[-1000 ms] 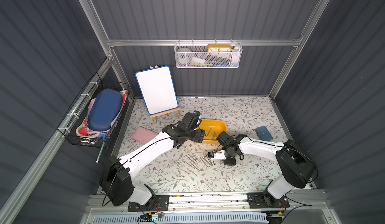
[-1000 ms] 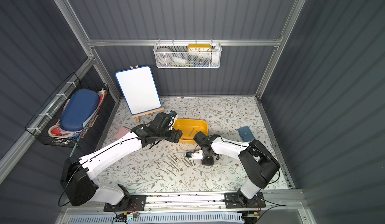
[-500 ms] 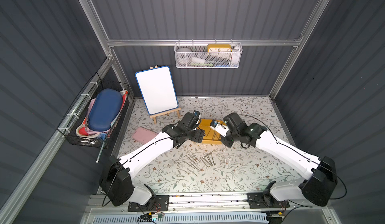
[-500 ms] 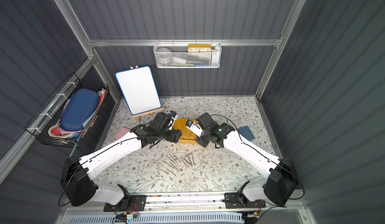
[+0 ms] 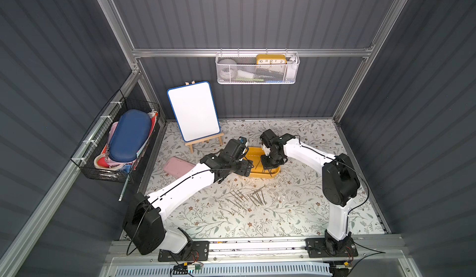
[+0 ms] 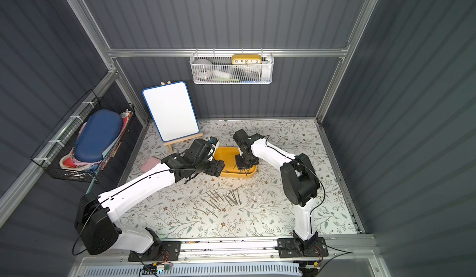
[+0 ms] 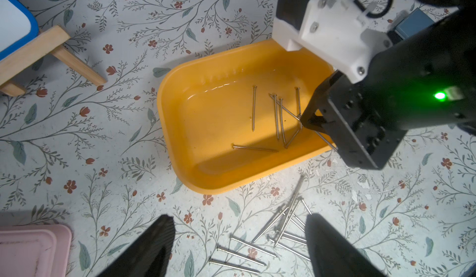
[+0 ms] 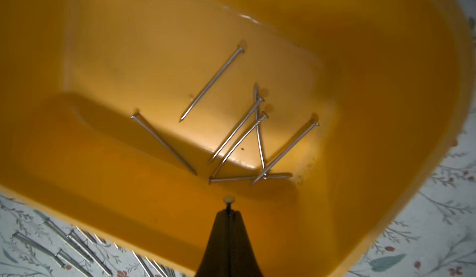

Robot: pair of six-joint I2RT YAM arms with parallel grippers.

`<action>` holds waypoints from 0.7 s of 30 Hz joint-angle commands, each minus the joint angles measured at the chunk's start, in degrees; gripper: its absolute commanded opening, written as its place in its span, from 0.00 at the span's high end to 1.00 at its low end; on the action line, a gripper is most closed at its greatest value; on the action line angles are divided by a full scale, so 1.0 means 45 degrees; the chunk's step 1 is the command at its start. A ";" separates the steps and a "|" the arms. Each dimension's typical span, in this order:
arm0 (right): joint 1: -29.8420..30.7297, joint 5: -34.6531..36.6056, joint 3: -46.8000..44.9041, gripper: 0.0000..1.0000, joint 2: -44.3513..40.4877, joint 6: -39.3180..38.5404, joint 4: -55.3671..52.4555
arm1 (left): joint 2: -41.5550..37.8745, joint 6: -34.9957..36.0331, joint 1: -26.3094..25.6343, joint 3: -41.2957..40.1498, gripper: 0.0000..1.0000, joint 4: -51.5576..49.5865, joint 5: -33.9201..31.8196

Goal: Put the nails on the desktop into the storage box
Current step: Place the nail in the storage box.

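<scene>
The right gripper (image 8: 229,212) hides all but the head of one nail (image 8: 229,200). The left arm (image 5: 185,185) seems to cover a corner of the storage box (image 5: 271,175).

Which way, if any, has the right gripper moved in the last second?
Yes: the right gripper went from the loose nails rearward to above the yellow box, shut on a nail.

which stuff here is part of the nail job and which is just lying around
Job: loose nails, box, nail in shut right gripper, open left gripper.
Lying about: whiteboard, pink case, wall basket, clock, blue case.
</scene>
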 commanded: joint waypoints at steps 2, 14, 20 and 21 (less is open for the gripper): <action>-0.0282 0.0440 0.0296 1.00 0.0263 0.1007 0.0290 | 0.0007 -0.0257 0.0089 0.0018 0.16 -0.0296 0.0017; -0.0876 0.0331 0.0723 1.00 0.0332 0.1576 0.0710 | 0.0247 -0.0340 0.0081 -0.0032 0.16 -0.0176 0.0097; -0.1037 0.0934 0.0544 1.00 0.1300 0.2446 0.1359 | 0.0456 -0.0408 0.0078 -0.0131 0.16 -0.0063 0.0204; -0.1074 0.1014 0.0416 1.00 0.1420 0.2608 0.1575 | 0.0506 -0.0413 0.0079 -0.0129 0.16 -0.0062 0.0234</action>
